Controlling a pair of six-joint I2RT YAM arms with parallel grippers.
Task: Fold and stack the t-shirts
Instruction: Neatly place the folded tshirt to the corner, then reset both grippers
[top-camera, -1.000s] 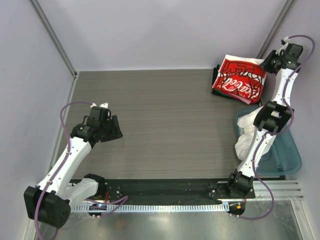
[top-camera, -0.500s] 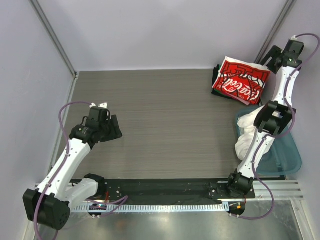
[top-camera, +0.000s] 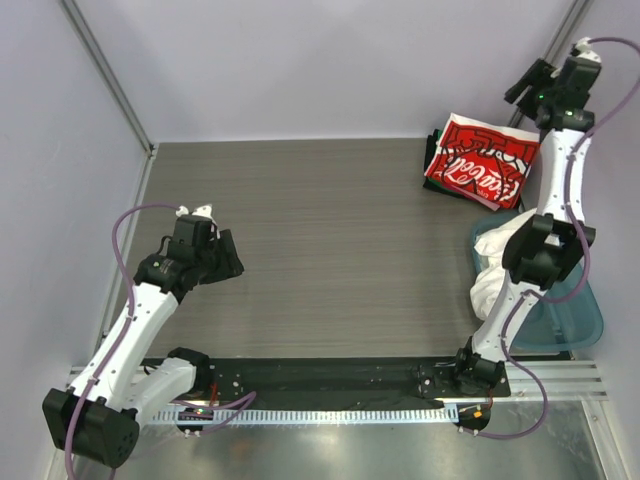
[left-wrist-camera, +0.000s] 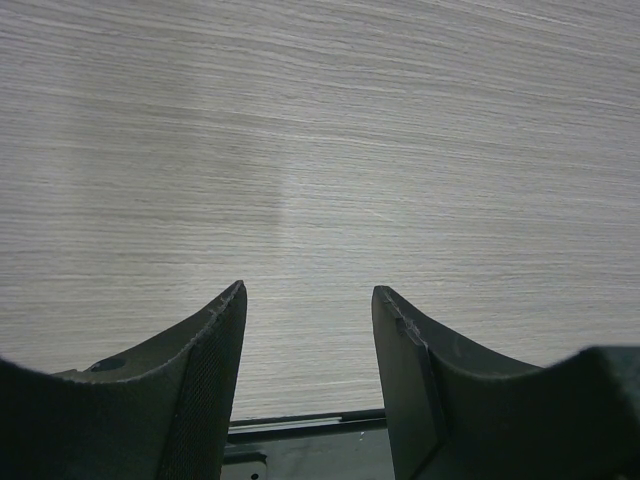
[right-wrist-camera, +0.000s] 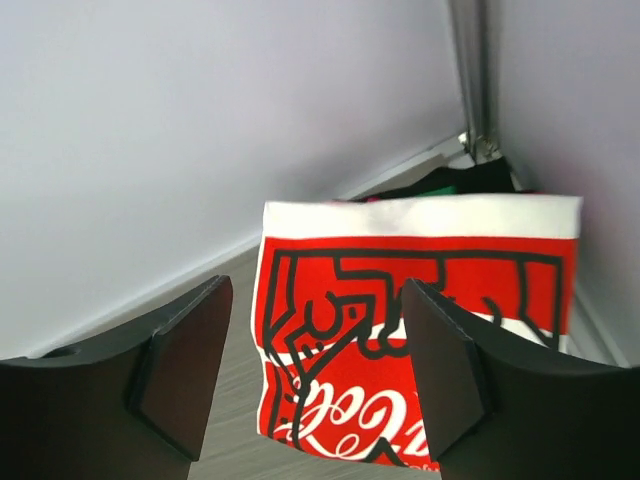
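Note:
A folded red t-shirt with white Coca-Cola script (top-camera: 480, 162) lies on top of a stack at the table's back right corner; dark and green cloth edges show under it. It also shows in the right wrist view (right-wrist-camera: 410, 330). My right gripper (top-camera: 524, 88) is open and empty, raised above and behind the stack. A crumpled cream-white t-shirt (top-camera: 497, 262) hangs out of the teal tub (top-camera: 570, 325). My left gripper (top-camera: 222, 258) is open and empty over bare table at the left; its fingers (left-wrist-camera: 205, 370) frame only wood grain.
The teal tub stands at the right edge beside the right arm. Grey walls close the back and both sides, with a metal post (right-wrist-camera: 470, 70) in the back right corner. A black rail (top-camera: 330, 375) runs along the near table edge.
My right gripper has risen and drawn back from the red shirt stack, leaving the shirt lying on it. The left arm has barely moved.

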